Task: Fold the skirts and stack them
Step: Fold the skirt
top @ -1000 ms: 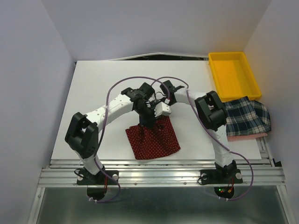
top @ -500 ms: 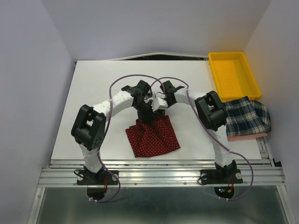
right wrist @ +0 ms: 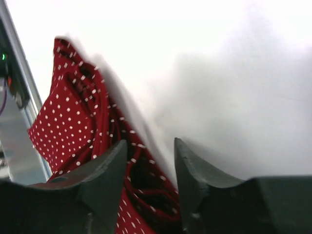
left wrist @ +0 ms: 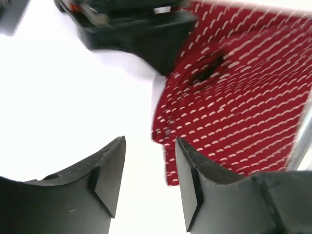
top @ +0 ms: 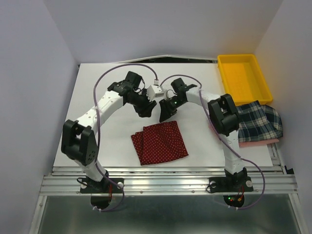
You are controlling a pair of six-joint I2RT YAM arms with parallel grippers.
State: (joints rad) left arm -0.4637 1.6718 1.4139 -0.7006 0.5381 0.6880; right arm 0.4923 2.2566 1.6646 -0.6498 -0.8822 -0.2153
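A dark red cloth skirt with tiny white dots [top: 160, 142] is seen lying folded into a rough square on the white table [top: 107, 102], near the front edge and between the two arm bases. One folded layer is visible along its left side. Both grippers are positioned just beyond the skirt's far edge, close beside each other at the middle of the table. The left gripper [top: 146, 110] is shown from its wrist camera with its two black fingers [left wrist: 109, 170] spread apart, only bare table between them, and the red cloth lying ahead and to the right. The right gripper [top: 164, 114] is likewise shown with its fingers [right wrist: 105, 180] parted and nothing clamped. A rumpled edge of the red skirt is visible below and to the left of them. A dark navy and green plaid cloth skirt [top: 257, 121] is spread at the table's right edge, well apart from the red one, with a pink edge [top: 261, 142] showing beneath it. A yellow plastic tray [top: 243, 78] sits just behind it in the far right corner.
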